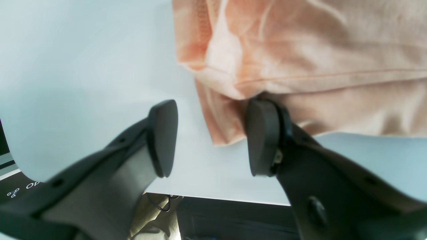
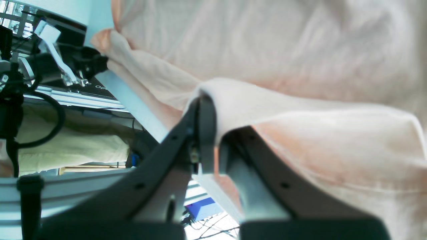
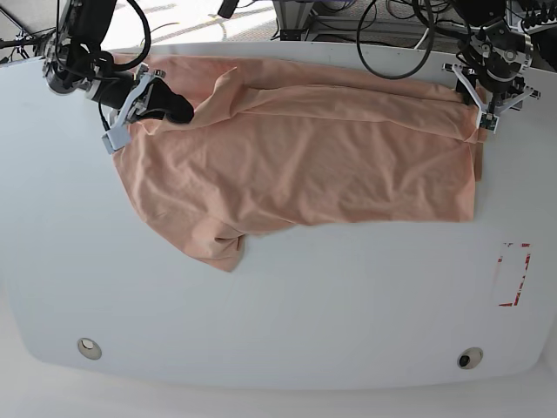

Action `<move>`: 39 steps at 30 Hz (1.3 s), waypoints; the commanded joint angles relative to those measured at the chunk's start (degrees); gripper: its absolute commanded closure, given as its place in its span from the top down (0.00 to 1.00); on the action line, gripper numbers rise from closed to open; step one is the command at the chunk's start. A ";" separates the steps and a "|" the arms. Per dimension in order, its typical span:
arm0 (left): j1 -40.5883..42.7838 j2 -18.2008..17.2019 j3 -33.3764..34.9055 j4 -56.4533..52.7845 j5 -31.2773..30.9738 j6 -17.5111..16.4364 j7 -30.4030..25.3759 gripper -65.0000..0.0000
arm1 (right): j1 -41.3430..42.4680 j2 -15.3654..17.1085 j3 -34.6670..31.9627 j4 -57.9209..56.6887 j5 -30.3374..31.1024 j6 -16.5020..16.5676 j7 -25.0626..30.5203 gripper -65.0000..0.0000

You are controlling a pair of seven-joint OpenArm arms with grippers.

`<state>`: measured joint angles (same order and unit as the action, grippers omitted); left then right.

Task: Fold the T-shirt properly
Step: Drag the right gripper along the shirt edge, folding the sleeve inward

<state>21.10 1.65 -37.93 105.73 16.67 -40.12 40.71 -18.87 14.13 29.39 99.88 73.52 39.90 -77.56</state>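
T-shirt [image 3: 305,170] spread across the far half of the white table [image 3: 278,305], right gripper [image 3: 144,103] pinching it, left gripper [image 1: 210,136] released.

We read the layout as mid-fold: the far long edge is already doubled over into a band, and a sleeve [image 3: 222,248] sticks out at the near side. In the right wrist view, cloth drapes over the clenched fingertips and is caught between them — we judge that grip is there to carry this end across. The left gripper sits at the opposite end by the hem corner [image 1: 222,133]; jaws stand apart, one pad [image 1: 262,136] touching the fabric edge, nothing held — likely staged to bite the corner. Writing: only a partial white "Op…" on a dark plate [image 1: 20,190] off the table edge, the rest cut off. A red-outlined marker [image 3: 513,274] on the table carries no text we can read. No emblem visible on the shirt.
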 commanded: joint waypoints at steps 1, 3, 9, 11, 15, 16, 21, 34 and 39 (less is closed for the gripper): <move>0.04 -0.46 -0.09 0.77 -0.18 0.12 -0.49 0.48 | 1.07 2.27 0.28 -1.11 1.43 0.10 0.94 0.00; 0.04 -0.46 -0.09 0.77 -0.18 0.12 -0.49 0.48 | 2.74 2.53 0.20 -2.25 1.43 0.10 0.94 0.00; -0.05 -0.46 0.00 0.77 -0.18 0.12 -0.49 0.48 | 8.10 2.88 0.20 -4.27 1.34 0.10 0.94 0.29; -0.05 -0.46 0.00 0.77 -0.18 0.12 -0.49 0.48 | 9.51 3.67 0.37 -4.36 0.46 0.10 0.94 0.48; -0.05 -0.46 0.00 0.86 -0.18 0.12 -0.49 0.48 | 11.09 5.69 0.46 -4.18 -4.99 0.10 0.94 0.66; -0.05 -0.46 0.00 1.04 -0.27 0.12 -0.40 0.48 | 11.09 6.13 0.46 -4.10 -6.66 0.10 0.94 0.66; -1.10 -0.20 -0.35 2.97 -1.06 0.12 -0.23 0.48 | 10.92 8.95 0.46 -4.01 -15.71 0.10 4.46 0.66; -1.81 -0.11 -1.14 8.68 -10.38 0.12 -0.05 0.49 | 22.96 5.78 -0.07 -4.45 -48.33 0.10 9.91 0.66; -4.62 -0.11 -3.69 8.77 -10.82 0.12 -0.05 0.49 | 31.84 3.23 -0.07 -12.97 -59.05 0.10 10.17 0.66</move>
<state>17.23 2.22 -40.23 113.25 6.31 -40.38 41.60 9.19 16.86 29.26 90.41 17.21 40.18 -68.34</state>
